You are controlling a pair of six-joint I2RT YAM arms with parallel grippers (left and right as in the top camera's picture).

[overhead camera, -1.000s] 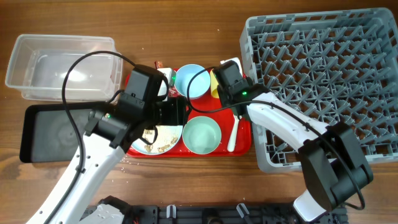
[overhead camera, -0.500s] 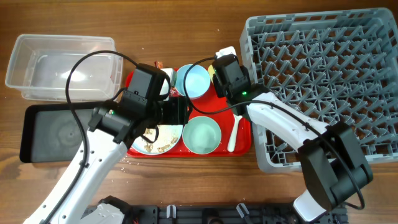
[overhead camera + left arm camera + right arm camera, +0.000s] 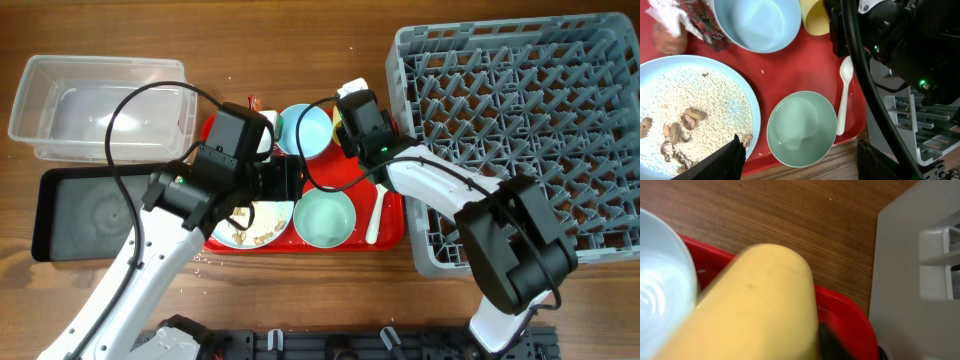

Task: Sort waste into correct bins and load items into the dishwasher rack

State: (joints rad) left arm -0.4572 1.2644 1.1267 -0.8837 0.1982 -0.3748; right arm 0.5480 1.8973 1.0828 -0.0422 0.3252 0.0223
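Left pincer (image 3: pixel 799 141) spread, right pincer (image 3: pixel 350 110) grip unclear; one plate (image 3: pixel 695 110), two bowls (image 3: pixel 757 22) (image 3: pixel 801 127), one spoon (image 3: pixel 844 95), one cup (image 3: pixel 815 17).

Cup (image 3: pixel 750 305) is just a yellow blur in the lower left and middle of the right wrist view, cut off at the bottom. Plate (image 3: pixel 690 115) and wrapper (image 3: pixel 702 22) run off the left wrist view's edges.

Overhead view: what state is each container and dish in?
clear tub, empty
black tray, empty
dishwasher rack, empty
light blue plate, covered with rice scraps
light blue bowl, upright, empty
yellow cup, beside that bowl, orientation unclear
mint-green bowl, upright, empty
white spoon, flat on red tray
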